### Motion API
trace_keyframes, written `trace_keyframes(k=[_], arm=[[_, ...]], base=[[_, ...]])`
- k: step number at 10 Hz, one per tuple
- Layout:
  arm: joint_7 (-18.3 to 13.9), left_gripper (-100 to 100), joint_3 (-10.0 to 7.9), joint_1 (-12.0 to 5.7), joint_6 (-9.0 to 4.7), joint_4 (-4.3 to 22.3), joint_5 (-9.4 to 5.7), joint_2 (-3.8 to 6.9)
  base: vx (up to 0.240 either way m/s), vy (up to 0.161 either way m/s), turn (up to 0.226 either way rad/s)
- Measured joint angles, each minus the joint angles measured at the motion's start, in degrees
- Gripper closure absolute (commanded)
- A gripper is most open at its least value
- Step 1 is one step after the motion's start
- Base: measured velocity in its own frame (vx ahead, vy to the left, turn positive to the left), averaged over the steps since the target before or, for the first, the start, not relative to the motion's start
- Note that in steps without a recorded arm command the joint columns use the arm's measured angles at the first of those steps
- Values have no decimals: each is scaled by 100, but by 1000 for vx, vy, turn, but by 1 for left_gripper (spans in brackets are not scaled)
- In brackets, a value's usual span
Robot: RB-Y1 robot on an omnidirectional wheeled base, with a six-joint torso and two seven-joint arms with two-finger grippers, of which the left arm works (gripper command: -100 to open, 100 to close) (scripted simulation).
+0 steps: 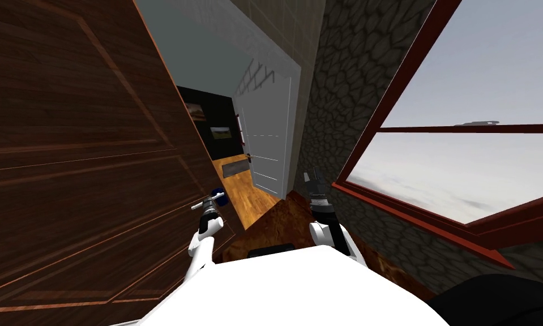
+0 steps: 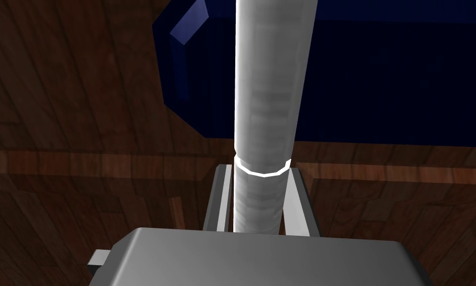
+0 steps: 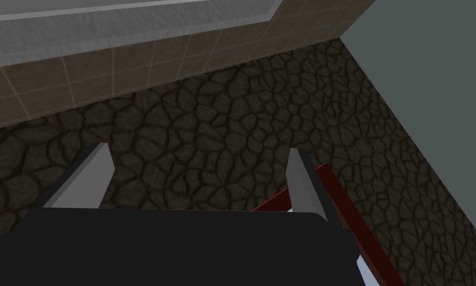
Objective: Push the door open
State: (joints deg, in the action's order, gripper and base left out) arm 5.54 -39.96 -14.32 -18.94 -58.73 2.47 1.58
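On the robot's left, the dark wood panelled door (image 1: 66, 170) takes up that whole side of the head view. Its free edge slants toward the centre. Past that edge lie an orange wood floor (image 1: 253, 195), a white door (image 1: 267, 136) and a black area (image 1: 208, 110).

A light grey lever handle (image 2: 269, 99) projects from a dark blue mount (image 2: 380, 74) on the door face, near the free edge. The left claw (image 2: 259, 171) is closed around this lever handle. Its two fingers (image 2: 223, 198) press against opposite sides of the bar, and the door panel lies directly behind.

The right claw (image 3: 199, 149) is raised at the robot's right front, apart from the door. It is fully spread and holds nothing. It faces a dark stone wall (image 3: 222, 114), beside a red-framed window (image 1: 377, 127).
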Motion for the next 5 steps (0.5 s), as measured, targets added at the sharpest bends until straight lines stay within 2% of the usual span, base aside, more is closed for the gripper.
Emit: trace_keyframes(k=[5], arm=[[-43, 100, -37, -99, -53, 133, 64, 133]], base=[[204, 10, 145]])
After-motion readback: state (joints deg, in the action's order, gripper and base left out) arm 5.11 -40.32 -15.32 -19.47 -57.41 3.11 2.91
